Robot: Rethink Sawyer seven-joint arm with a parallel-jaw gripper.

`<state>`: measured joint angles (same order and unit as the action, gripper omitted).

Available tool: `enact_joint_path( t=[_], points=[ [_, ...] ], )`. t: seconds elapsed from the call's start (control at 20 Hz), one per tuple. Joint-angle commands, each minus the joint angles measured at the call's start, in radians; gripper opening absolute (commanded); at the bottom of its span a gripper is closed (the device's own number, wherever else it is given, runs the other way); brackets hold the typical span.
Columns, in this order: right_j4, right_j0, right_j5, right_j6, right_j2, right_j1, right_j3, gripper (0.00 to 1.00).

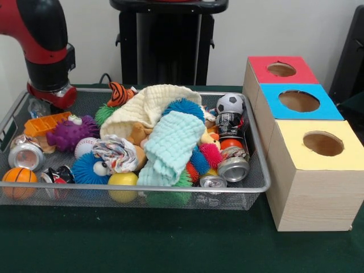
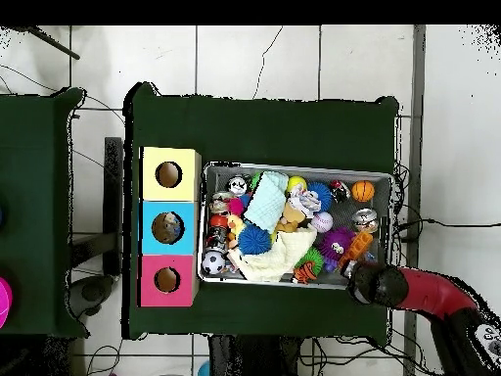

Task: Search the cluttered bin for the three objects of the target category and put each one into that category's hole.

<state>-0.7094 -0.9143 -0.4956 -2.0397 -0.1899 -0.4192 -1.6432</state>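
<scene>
Back from the near edge of the green table you have the wire bin on the left of the front view and three wooden boxes in a row on the right. Closest in that row is the yellow-topped box, behind it the blue-topped box with its round hole, and farthest the red-topped box.

Along the bin's near rim you can see an orange basketball in the left corner, a blue spiky ball, a yellow ball and two silver cans toward the right corner. Another silver can lies by the left rim. In the middle, a pale mint cloth drapes over the pile, with a cream cloth behind it and a purple knobbly toy to the left. A small soccer ball sits in the far right corner.

At the far left corner something clear and crinkled, perhaps a plastic bottle, shows just under the arm; you cannot make out more of it, and no other clear bottle or cup is visible among the clutter.

The red and black arm comes down over that far left corner. Its gripper is hidden behind the wrist in both views, so you cannot tell how the jaws stand.
</scene>
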Motion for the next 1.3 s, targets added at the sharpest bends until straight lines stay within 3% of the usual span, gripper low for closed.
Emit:
enact_joint_path(
  t=[0.05,0.3,0.8,1.3],
  points=[
    [0.017,0.022,0.167,0.038,-0.187,0.221,0.294,0.00],
    [0.064,0.066,0.104,-0.005,-0.185,0.196,0.338,0.00],
    [0.080,0.109,0.055,-0.034,-0.201,0.181,0.403,0.00],
    [0.083,0.129,0.031,-0.058,-0.190,0.121,0.359,0.00]
  ],
)
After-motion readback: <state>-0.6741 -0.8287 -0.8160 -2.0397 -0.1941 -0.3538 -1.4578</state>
